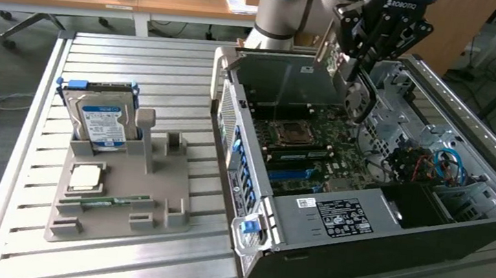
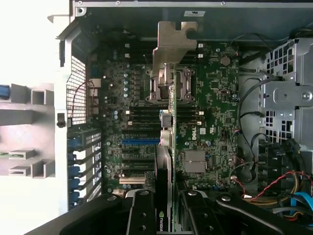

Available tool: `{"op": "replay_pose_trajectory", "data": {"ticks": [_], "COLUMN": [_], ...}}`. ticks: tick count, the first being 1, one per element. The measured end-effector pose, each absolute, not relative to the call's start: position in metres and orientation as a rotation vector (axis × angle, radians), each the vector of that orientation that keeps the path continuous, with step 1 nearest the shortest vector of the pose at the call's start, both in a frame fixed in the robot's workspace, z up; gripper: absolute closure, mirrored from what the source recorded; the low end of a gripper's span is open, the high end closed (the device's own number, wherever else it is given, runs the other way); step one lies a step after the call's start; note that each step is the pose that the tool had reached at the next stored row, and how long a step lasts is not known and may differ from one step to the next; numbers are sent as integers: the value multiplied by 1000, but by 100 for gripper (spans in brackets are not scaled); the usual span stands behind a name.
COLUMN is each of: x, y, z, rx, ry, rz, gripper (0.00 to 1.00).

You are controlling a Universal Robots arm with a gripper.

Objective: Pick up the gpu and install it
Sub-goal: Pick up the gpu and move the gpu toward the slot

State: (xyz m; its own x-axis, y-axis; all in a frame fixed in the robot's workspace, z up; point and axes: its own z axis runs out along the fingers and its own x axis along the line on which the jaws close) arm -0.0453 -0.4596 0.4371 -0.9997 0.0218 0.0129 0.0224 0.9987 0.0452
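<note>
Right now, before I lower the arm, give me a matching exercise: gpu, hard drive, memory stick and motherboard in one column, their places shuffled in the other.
Things
1. gpu
2. hard drive
3. memory stick
4. motherboard

Places
A. lying flat in the gray holder
B. standing upright in the gray holder
C. clamped in the gripper, over the open computer case
D. on the floor of the open computer case

Pairs: 1-C, 2-B, 3-A, 4-D

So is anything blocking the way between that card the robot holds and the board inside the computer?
Nothing visible does. The gripper holds the gpu edge-on over the motherboard, with open space between them. The loose cables lie off to one side, by the drive cage.
</note>
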Motion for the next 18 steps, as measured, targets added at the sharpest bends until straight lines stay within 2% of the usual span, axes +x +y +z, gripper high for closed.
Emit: {"op": "replay_pose_trajectory", "data": {"ticks": [18], "x": [-45], "y": [-456], "z": [429], "rx": [0], "ry": [-3128], "rz": [-71], "gripper": [74]}}
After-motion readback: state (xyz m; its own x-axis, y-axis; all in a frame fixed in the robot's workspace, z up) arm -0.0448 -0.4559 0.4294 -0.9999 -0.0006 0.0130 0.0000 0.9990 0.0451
